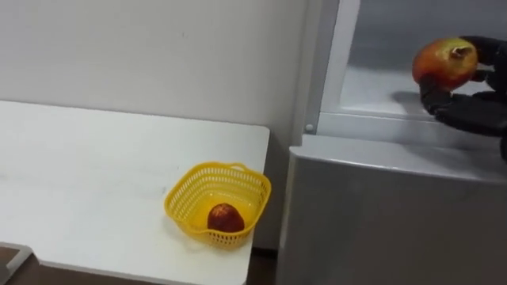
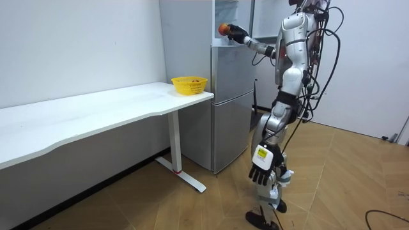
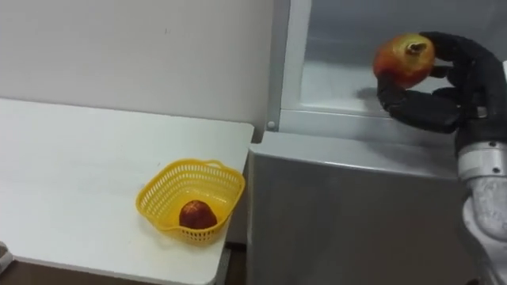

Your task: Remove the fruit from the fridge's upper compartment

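right hand (image 3: 425, 105) is clamping its fingers round a red-yellow fruit (image 3: 404, 57) at the open upper fridge (image 3: 337, 87); the room view is showing the left hand (image 2: 262, 168) hanging, fingers relaxed.

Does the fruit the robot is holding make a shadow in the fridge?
Left eye view: yes, a dark shadow falls on the white shelf under the fruit and the right hand, whose fingers curl round it. Room view: the open upper fridge looks bright inside.
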{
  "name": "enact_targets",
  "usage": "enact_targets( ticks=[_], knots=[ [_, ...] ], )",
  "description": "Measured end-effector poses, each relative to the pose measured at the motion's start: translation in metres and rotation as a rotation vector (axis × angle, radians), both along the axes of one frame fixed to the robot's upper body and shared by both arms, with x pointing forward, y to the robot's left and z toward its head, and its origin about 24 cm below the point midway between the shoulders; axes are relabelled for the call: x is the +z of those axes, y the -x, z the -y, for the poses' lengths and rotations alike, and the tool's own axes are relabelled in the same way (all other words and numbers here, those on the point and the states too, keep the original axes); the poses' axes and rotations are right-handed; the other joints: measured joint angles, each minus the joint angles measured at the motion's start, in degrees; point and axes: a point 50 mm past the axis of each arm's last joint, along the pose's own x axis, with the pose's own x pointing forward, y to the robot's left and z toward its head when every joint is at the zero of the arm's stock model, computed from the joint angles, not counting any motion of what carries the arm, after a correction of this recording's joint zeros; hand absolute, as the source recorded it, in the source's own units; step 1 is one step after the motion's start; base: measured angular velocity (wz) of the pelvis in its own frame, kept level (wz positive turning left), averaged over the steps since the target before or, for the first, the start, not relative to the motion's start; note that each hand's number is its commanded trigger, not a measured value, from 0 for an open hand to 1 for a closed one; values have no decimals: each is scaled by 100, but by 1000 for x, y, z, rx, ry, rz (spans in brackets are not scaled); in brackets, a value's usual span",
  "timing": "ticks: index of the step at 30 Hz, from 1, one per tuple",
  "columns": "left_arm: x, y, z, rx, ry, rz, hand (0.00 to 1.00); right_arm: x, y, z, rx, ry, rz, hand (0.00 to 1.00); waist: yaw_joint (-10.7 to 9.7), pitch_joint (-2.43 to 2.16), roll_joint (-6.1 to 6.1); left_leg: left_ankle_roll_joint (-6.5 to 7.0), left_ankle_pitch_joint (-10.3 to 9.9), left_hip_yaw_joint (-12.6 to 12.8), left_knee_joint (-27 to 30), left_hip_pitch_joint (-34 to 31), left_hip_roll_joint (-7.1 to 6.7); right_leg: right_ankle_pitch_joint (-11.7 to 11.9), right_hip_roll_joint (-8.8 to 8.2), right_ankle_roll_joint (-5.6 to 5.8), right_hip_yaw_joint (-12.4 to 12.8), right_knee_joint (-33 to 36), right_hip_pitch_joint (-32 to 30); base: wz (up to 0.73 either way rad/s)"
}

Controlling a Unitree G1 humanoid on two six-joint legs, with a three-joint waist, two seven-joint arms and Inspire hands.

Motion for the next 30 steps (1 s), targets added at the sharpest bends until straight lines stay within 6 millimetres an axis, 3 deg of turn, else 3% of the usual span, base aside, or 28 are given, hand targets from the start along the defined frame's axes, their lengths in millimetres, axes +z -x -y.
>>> enact_targets(
  ticks=[6,10,14,19,25,30],
  knots=[
    [-2,-1,8,63,24,35,0,-12,29,-19,121,-56,21,100,-52,-5,21,0,0,5,-27,55,-9,-5,4,9,48,-105,30,-4],
    [-3,2,11,88,26,36,0,-4,38,-30,177,-55,74,100,-54,-6,30,0,0,183,-60,152,17,-3,31,9,158,-68,98,-13],
    [-4,2,12,84,30,34,0,11,49,-44,224,11,162,100,-128,0,54,-1,-2,201,-95,301,24,-4,42,9,190,-117,218,-5],
    [-4,3,13,80,36,34,0,12,69,-70,304,88,235,100,-133,15,92,-3,-4,342,-105,448,38,-4,53,8,349,-118,322,-18],
    [-4,-12,14,54,60,78,0,11,74,-87,373,230,238,100,-31,8,95,-3,-3,426,-215,483,50,-4,66,11,415,-97,210,-4],
    [-4,-12,15,32,81,66,0,8,74,-97,432,285,221,100,59,-4,78,-2,-4,426,-217,488,44,8,61,24,396,-94,226,1]
  ],
)
